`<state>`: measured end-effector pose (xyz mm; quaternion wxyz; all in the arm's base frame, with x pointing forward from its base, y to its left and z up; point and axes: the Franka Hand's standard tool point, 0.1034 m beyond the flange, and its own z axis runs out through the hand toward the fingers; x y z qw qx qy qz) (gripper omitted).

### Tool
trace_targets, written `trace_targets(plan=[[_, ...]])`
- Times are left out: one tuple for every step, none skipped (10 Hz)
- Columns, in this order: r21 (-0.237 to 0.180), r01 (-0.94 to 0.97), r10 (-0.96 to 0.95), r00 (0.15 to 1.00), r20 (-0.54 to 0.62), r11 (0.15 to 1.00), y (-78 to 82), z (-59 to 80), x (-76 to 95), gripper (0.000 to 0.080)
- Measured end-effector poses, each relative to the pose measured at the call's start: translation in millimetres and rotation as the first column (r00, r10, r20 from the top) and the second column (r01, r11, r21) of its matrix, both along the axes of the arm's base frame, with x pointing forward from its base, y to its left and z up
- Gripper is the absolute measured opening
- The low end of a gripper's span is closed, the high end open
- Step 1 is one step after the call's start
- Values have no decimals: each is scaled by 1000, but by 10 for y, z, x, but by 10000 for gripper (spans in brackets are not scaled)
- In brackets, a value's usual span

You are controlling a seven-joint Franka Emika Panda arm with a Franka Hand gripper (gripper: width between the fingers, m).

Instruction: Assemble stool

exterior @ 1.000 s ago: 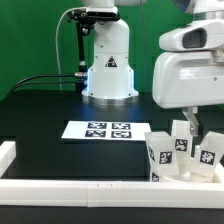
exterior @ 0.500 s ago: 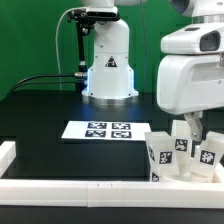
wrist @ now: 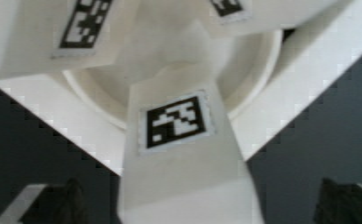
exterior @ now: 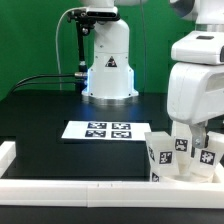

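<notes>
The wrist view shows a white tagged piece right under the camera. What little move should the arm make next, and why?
Probably ease straight down and close on the leg. The jaws stand wide open on either side of it, gripping nothing, and the gripper hangs just above the cluster of stool parts.

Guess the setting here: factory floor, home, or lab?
Most likely a robotics lab bench. A green backdrop hangs behind a black table, a marker board of printed tags lies flat on it, and the white stool parts carry tracking tags too.
</notes>
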<state>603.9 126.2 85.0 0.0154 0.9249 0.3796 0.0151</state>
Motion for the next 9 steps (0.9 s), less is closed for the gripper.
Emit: trace_targets(plan=[[3,33,-33,999,7,999,28,-9,1,649],[3,43,-43,999,7,999,18,-9,3,649],[5,80,-80,997,8,997,10,-10,4,493],[5,82,-82,997,8,997,3,-10,6,493],[6,107,-108,994,8,994,-10,-10,8,343],[9,186,-186,983,9,983,-17,-12,9,334],[13,275,-275,961,10,961,-24,-12,10,334],[17,338,-338,941,14,941,-54,-15,18,334],[25,394,-395,918,26,919,-117,-14,35,334]])
